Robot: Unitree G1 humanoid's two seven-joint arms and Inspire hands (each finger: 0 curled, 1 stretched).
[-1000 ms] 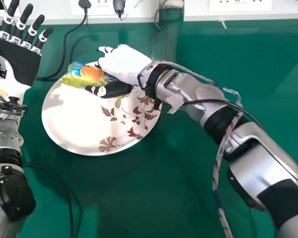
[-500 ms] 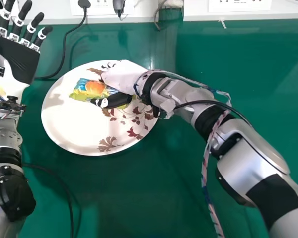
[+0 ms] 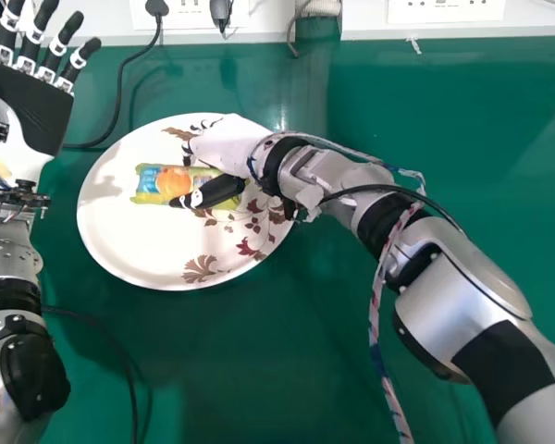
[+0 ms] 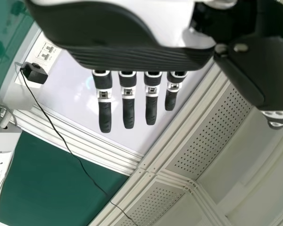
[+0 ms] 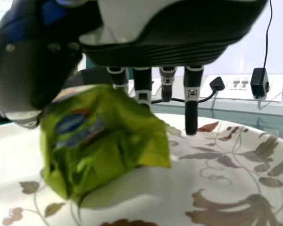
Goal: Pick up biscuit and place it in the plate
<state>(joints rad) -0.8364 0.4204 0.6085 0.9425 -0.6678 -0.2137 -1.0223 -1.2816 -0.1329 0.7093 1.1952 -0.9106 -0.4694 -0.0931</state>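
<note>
Yellow-green plastic biscuit packet is being supported by the round white floral plate, upper left of the head view. Black-and-white right hand is being held unclenched; slow upward withdrawal is being advised, thumb eased off first to avoid snagging.

A glossy green tabletop catches soft light. Along its far edge, white wall sockets hold a black plug with a trailing cable. In the left wrist view, perforated grey panels sit between ridged white rails beside a pale, smooth wall.
</note>
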